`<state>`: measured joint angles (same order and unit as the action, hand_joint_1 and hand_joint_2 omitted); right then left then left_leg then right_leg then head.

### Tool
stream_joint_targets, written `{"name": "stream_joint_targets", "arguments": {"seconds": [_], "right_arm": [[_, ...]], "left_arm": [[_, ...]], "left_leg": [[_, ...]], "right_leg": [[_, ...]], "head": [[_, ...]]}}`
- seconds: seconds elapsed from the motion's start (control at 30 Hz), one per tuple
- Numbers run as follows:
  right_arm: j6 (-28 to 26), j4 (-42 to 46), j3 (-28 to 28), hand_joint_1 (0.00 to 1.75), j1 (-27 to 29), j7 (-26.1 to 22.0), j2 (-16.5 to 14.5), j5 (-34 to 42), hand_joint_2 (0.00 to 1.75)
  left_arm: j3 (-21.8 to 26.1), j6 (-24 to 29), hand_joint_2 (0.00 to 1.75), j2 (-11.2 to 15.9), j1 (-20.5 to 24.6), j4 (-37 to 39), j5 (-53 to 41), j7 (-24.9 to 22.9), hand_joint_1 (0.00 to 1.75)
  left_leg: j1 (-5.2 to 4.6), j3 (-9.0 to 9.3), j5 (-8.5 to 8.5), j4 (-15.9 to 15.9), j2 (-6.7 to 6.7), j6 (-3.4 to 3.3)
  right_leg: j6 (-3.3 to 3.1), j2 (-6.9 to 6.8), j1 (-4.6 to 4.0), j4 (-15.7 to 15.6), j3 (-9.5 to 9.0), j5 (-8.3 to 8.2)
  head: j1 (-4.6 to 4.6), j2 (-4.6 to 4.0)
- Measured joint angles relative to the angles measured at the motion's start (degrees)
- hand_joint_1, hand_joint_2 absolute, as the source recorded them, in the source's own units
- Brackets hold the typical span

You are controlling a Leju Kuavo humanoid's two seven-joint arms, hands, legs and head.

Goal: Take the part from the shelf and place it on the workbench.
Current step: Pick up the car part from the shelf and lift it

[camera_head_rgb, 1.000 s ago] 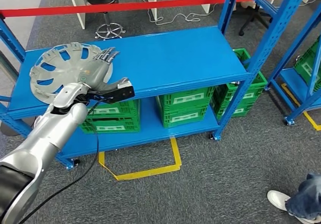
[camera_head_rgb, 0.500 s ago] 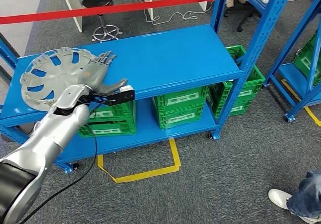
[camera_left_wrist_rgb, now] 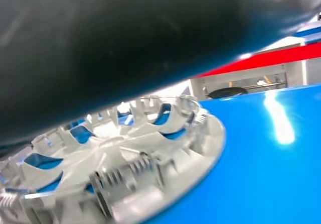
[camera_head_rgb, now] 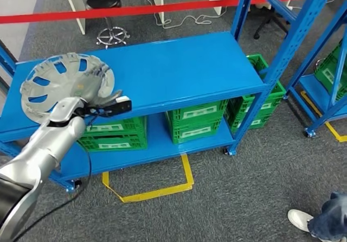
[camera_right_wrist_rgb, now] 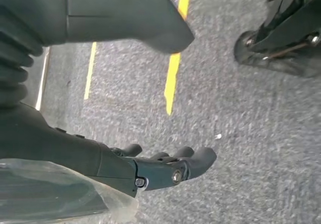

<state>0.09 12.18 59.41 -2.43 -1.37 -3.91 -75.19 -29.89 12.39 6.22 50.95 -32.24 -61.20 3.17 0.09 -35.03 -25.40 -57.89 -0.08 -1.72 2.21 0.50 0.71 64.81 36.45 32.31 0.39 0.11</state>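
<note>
- The grey part (camera_head_rgb: 61, 84) lies flat at the left end of the blue shelf (camera_head_rgb: 175, 68).
- The left hand (camera_head_rgb: 96, 87) rests on its right edge, fingers (camera_head_rgb: 102, 74) over the rim; grip cannot be told.
- The right hand (camera_right_wrist_rgb: 166, 166) hangs over the floor, fingers apart, holding nothing.

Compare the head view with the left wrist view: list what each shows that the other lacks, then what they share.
Head view alone: the silver left arm reaching to the shelf, the left hand on the part's near edge, green crates on the lower level, yellow floor tape, and a person's shoe at the corner.

Left wrist view alone: a close look at the part's ribs and clips, with a dark blurred mass over the upper picture.

Both: the grey wheel-cover part, the blue shelf top, the red barrier, and the stool.
</note>
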Motion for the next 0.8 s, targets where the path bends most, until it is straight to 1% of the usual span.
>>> {"name": "stream_joint_targets", "arguments": {"seconds": [0.03,0.07,0.1,0.13,0.17,0.2,0.23,0.27,0.3,0.37,0.43,0.47,0.5,0.57,0.6,0.63,0.67,0.7,0.73,0.77,0.8], "right_arm": [[0.01,-0.01,0.00,0.00,0.01,-0.01,0.00,-0.01,1.75],[0.01,-0.02,0.00,0.00,0.05,-0.01,0.00,-0.01,1.31],[0.02,-0.02,0.00,0.00,0.09,-0.01,0.00,-0.01,0.87],[0.02,-0.03,0.01,0.00,0.11,-0.03,0.00,0.01,0.44],[0.06,-0.03,0.01,0.00,0.13,-0.16,0.00,0.09,0.00],[0.22,-0.03,0.03,0.00,0.13,-0.49,0.00,0.24,0.00],[0.46,-0.03,0.06,0.00,0.12,-1.02,0.00,0.50,0.00],[0.77,-0.03,0.13,0.00,0.08,-1.97,0.00,0.85,0.00],[1.05,-0.03,0.24,0.00,0.04,-3.07,0.00,1.20,0.00],[1.37,-0.03,0.52,0.00,0.07,-5.34,0.00,1.80,0.00],[1.57,-0.03,0.75,0.00,0.13,-6.73,0.00,2.02,0.00],[1.70,-0.03,0.84,0.00,0.10,-7.11,0.00,2.03,0.44],[1.87,-0.03,0.92,0.00,0.06,-7.36,0.00,2.04,0.87],[2.26,-0.03,1.11,0.00,0.03,-7.64,0.01,2.13,1.75],[2.43,-0.03,1.26,0.00,0.03,-7.74,0.02,2.19,1.75],[2.54,-0.03,1.43,0.00,0.02,-7.81,0.02,2.27,1.75],[2.57,-0.03,1.60,0.00,0.02,-7.86,0.02,2.34,1.75],[2.60,-0.03,1.75,0.00,0.03,-7.90,-0.01,2.40,1.75],[2.59,-0.04,1.86,0.00,0.06,-7.92,-0.07,2.46,1.75],[2.59,-0.06,1.96,0.00,0.09,-7.91,-0.15,2.51,1.75],[2.59,-0.08,2.08,0.00,0.10,-7.90,-0.24,2.57,1.75]], "left_arm": [[0.03,0.00,0.00,-0.02,0.01,0.09,-0.01,0.00,0.00],[0.04,-0.01,0.00,-0.08,-0.07,0.20,-0.02,0.00,0.00],[0.03,-0.01,0.00,-0.15,-0.19,0.32,-0.02,0.00,0.00],[0.04,-0.02,0.00,-0.20,-0.31,0.44,-0.03,0.00,0.00],[0.04,-0.02,0.00,-0.21,-0.39,0.56,-0.04,0.00,0.00],[0.05,-0.02,0.00,-0.21,-0.43,0.64,-0.08,0.00,0.00],[0.06,-0.02,0.00,-0.20,-0.37,0.74,-0.13,0.00,0.00],[0.08,-0.01,0.00,-0.19,-0.33,0.82,-0.19,0.00,0.00],[0.14,0.04,0.00,-0.13,-0.32,0.87,-0.27,0.00,0.00],[0.35,0.26,0.00,-0.01,-0.45,0.95,-0.45,0.04,0.00],[0.63,0.56,0.00,0.05,-0.59,0.95,-0.58,0.15,0.00],[0.80,0.74,0.00,0.05,-0.60,0.95,-0.63,0.22,0.00],[1.00,0.89,0.00,0.09,-0.63,0.96,-0.67,0.26,0.00],[1.40,1.28,0.00,0.15,-0.91,1.08,-0.60,0.39,0.00],[1.67,1.60,0.00,0.17,-1.21,1.14,-0.14,0.70,0.00],[2.07,2.09,0.00,0.16,-1.55,1.18,0.70,1.17,0.00],[2.64,2.71,0.00,0.15,-1.85,1.18,1.71,1.71,0.00],[3.35,3.39,0.00,0.13,-2.06,1.15,2.67,2.17,0.00],[4.05,3.97,0.00,0.12,-2.15,1.13,3.27,2.38,0.00],[4.62,4.35,0.00,0.09,-2.14,1.10,3.46,2.32,0.00],[5.06,4.54,0.00,0.05,-2.10,1.07,3.33,2.09,0.00]], "left_leg": [[0.00,0.05,-0.16,-0.02,0.01,-0.16],[-0.02,0.10,-0.32,-0.05,-0.01,-0.24],[-0.04,0.25,-0.52,-0.10,-0.03,-0.25],[-0.04,0.49,-0.77,-0.15,-0.06,-0.18],[-0.02,0.86,-1.09,-0.22,-0.08,-0.05],[0.01,1.28,-1.48,-0.31,-0.08,0.14],[-0.09,1.57,-1.85,-0.43,-0.09,0.41],[-0.19,1.70,-2.16,-0.60,-0.08,0.67],[-0.30,1.73,-2.34,-0.70,-0.07,0.93],[-0.37,1.79,-2.51,-0.65,-0.04,1.35],[-0.28,1.74,-3.26,-1.26,-0.03,1.87],[-0.24,1.09,-4.15,-2.88,-0.04,2.17],[-0.15,-0.16,-5.40,-5.61,-0.04,2.44],[0.00,-4.18,-8.07,-13.30,-0.04,2.77],[0.05,-5.88,-8.44,-16.03,-0.04,2.81],[0.07,-6.80,-7.73,-16.90,-0.04,2.74],[0.06,-6.65,-5.82,-15.47,-0.02,2.57],[-0.01,-5.61,-3.10,-12.15,0.19,2.26],[-0.25,-4.27,-0.82,-8.51,0.91,1.82],[-0.57,-3.05,0.78,-5.26,1.59,1.40],[-0.88,-2.21,1.38,-2.95,2.17,1.02]], "right_leg": [[0.19,-0.03,0.07,3.97,2.32,1.45],[0.37,-0.05,0.13,7.48,4.56,2.37],[0.50,-0.06,0.17,9.37,6.07,2.28],[0.56,-0.07,0.17,9.12,6.49,1.01],[0.55,-0.12,0.17,6.54,5.70,-1.27],[0.48,-0.24,0.17,2.63,4.18,-3.80],[0.35,-0.38,0.09,-0.89,2.41,-5.50],[0.08,-0.49,0.03,-3.69,0.96,-6.29],[-0.21,-0.53,-0.04,-5.16,0.11,-6.30],[-0.96,-0.42,-0.12,-5.75,-0.43,-5.54],[-1.60,-0.35,0.04,-5.92,-0.89,-5.33],[-1.92,-0.34,0.17,-6.06,-1.23,-5.22],[-2.23,-0.33,0.25,-6.13,-1.59,-5.04],[-2.60,-0.31,0.22,-6.12,-2.18,-4.60],[-2.65,-0.32,0.20,-6.12,-2.53,-4.36],[-2.65,-0.36,0.17,-6.11,-2.92,-4.10],[-2.62,-0.43,0.13,-6.11,-3.38,-3.79],[-2.57,-0.52,0.08,-6.11,-3.91,-3.45],[-2.45,-0.66,0.00,-6.14,-4.37,-3.11],[-2.24,-0.80,-0.14,-6.14,-4.67,-2.81],[-2.00,-1.06,-0.26,-6.15,-4.79,-2.60]], "head": [[0.03,0.00],[0.02,0.00],[0.02,0.00],[0.03,0.00],[0.03,0.00],[0.04,0.00],[0.05,0.00],[0.06,0.00],[0.01,0.00],[-0.12,0.00],[-0.30,0.00],[-0.40,0.00],[-0.52,0.00],[-0.65,0.00],[-0.66,0.00],[-0.67,0.00],[-0.70,0.00],[-0.70,0.00],[-0.68,0.00],[-0.70,0.00],[-0.66,0.00]]}}
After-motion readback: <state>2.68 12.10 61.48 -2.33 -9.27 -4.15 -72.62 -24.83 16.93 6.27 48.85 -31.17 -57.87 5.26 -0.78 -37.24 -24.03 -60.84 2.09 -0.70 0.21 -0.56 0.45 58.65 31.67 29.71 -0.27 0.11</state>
